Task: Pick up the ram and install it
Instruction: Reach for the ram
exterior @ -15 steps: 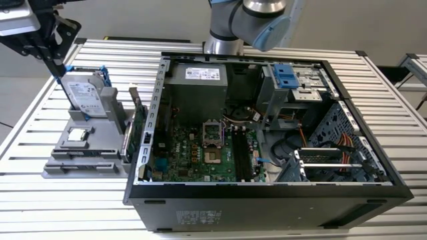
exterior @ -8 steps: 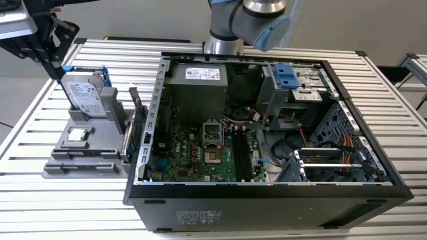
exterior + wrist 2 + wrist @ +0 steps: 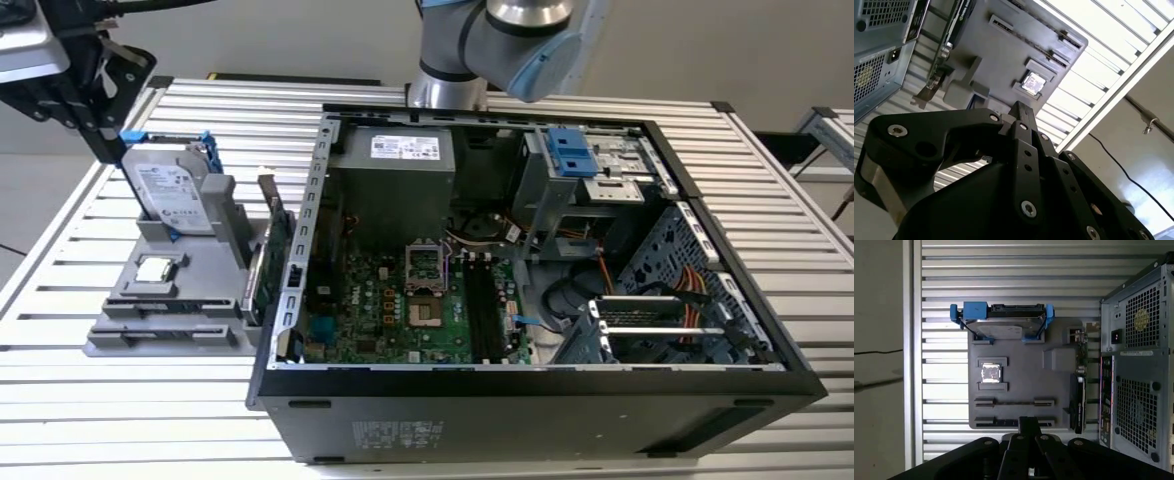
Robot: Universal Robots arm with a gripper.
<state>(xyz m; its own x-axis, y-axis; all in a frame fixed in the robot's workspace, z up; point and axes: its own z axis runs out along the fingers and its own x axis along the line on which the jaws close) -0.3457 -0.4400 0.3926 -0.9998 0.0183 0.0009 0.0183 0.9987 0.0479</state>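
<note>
Gripper (image 3: 1029,422) up front in the first wrist view, jaws pressed together with nothing between them, and it hangs above the grey tray (image 3: 1024,382). Down in that tray the ram (image 3: 1014,402) stands on edge between two clips, showing as a thin dark line, near the silver processor (image 3: 991,372). A hard drive (image 3: 1004,327) sits at the tray's other end. Alongside, the open computer case (image 3: 534,405) stands on the slatted table (image 3: 134,430).

A slatted metal table (image 3: 134,420) carries an open computer case (image 3: 534,410), which lies on its side with the inside facing up. Just beside the case, on the exterior view's left, a grey holder tray (image 3: 160,338) sits flat on the slats.
</note>
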